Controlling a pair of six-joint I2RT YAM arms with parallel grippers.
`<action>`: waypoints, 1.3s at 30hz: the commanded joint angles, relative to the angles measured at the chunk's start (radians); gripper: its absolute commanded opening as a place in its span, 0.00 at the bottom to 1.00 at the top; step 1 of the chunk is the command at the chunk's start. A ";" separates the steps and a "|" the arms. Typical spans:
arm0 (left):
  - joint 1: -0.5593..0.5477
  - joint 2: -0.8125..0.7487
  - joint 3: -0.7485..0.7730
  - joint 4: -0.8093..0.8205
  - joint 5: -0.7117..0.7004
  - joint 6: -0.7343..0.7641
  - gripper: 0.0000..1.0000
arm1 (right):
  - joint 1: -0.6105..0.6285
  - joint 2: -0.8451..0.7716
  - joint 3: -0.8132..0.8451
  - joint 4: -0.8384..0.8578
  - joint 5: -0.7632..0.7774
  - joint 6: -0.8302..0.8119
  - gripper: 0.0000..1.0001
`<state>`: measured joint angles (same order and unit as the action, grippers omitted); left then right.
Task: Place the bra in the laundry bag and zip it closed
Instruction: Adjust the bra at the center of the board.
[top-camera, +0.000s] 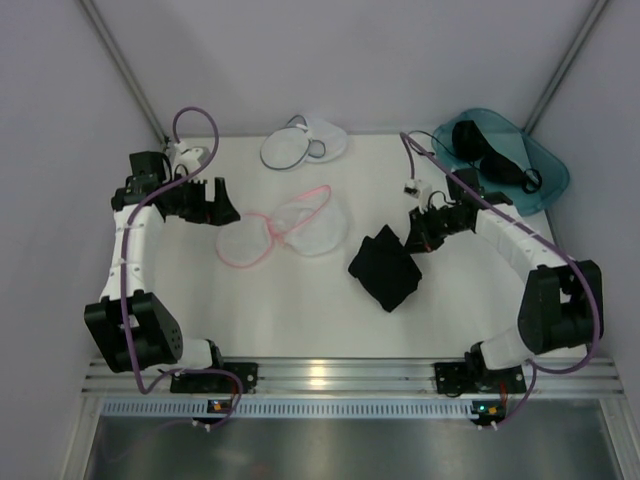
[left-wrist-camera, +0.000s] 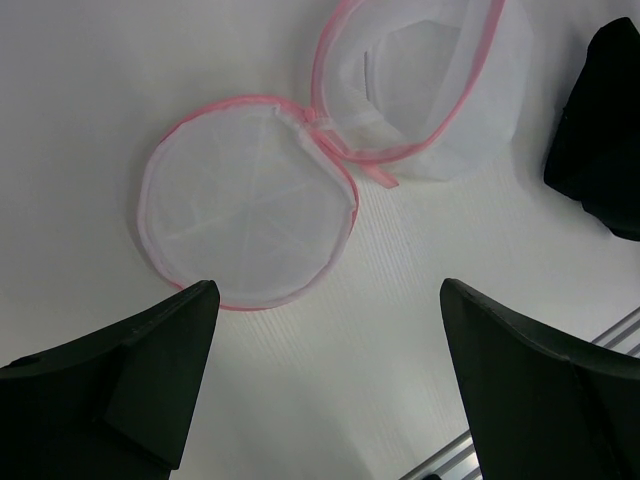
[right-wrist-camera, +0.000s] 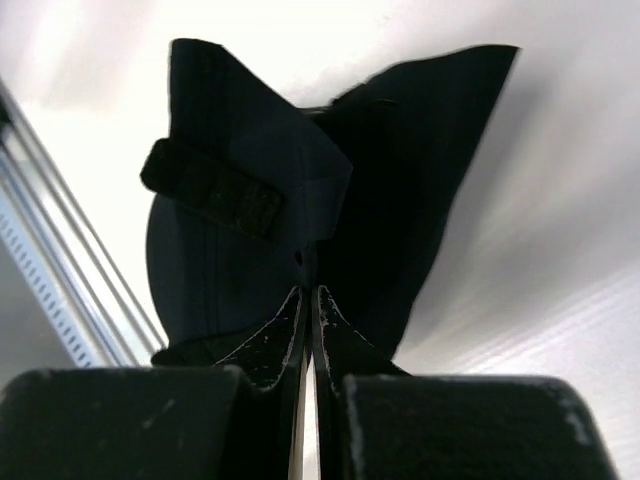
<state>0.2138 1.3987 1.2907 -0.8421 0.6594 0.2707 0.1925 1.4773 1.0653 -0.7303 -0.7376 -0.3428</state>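
Bra (top-camera: 385, 268) is pinched by right end effector (right-wrist-camera: 309, 300), near the pink-rimmed bag (top-camera: 305, 228).

Two white arms (top-camera: 133, 238) with black joints (top-camera: 140, 335) and looping purple cables (top-camera: 123, 290)

pink-rimmed bag (top-camera: 315, 228): open, 2 halves | teal bin (top-camera: 548, 172): far right, black items (top-camera: 488, 152) inside

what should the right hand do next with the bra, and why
Probably lift the bra and carry it toward the pink-rimmed laundry bag in the middle of the table. The right hand is shut on the bra's fabric, so the grasp looks made, and the bag lies just to the left of it. The left hand is open and holds nothing.
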 joint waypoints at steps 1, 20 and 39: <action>-0.013 -0.001 -0.002 0.009 0.002 0.018 0.98 | -0.016 0.026 0.005 0.025 0.098 -0.064 0.02; -0.050 0.026 0.021 0.009 -0.080 0.047 0.98 | -0.015 0.092 0.065 0.120 0.345 -0.059 0.00; -0.054 0.023 -0.017 0.011 -0.084 0.044 0.98 | 0.001 0.098 0.114 0.115 0.403 0.051 0.28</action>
<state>0.1658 1.4300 1.2869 -0.8417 0.5739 0.3031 0.1955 1.5852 1.1526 -0.6773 -0.4232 -0.3347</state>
